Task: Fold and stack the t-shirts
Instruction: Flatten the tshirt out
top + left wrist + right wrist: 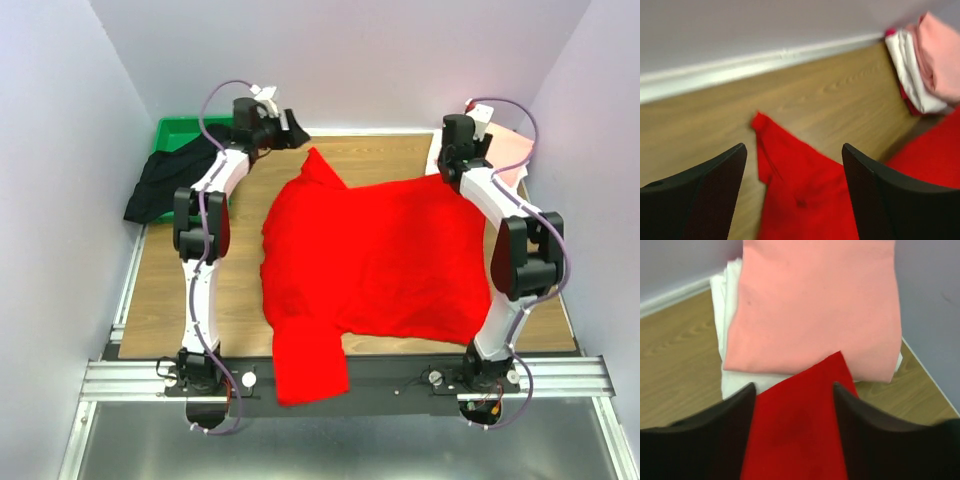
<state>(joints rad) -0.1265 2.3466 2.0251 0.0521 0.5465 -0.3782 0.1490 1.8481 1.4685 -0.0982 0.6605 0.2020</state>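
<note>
A bright red t-shirt (370, 250) lies spread across the wooden table, one sleeve hanging over the near edge. Its far-left sleeve tip (770, 145) sits creased under my left gripper (794, 147), whose jaws stand wide open and hold nothing. My right gripper (794, 385) is open at the far right, a red corner (800, 410) lying loose between its fingers and overlapping a folded stack. The stack has a salmon-pink t-shirt (815, 305) on top of a white one (727, 295). A black t-shirt (165, 180) spills crumpled out at the far left.
A green bin (180, 130) stands in the far-left corner with the black cloth draped over its side. Purple walls close in the table on three sides. The aluminium rail (120, 378) carrying the arm bases runs along the near edge.
</note>
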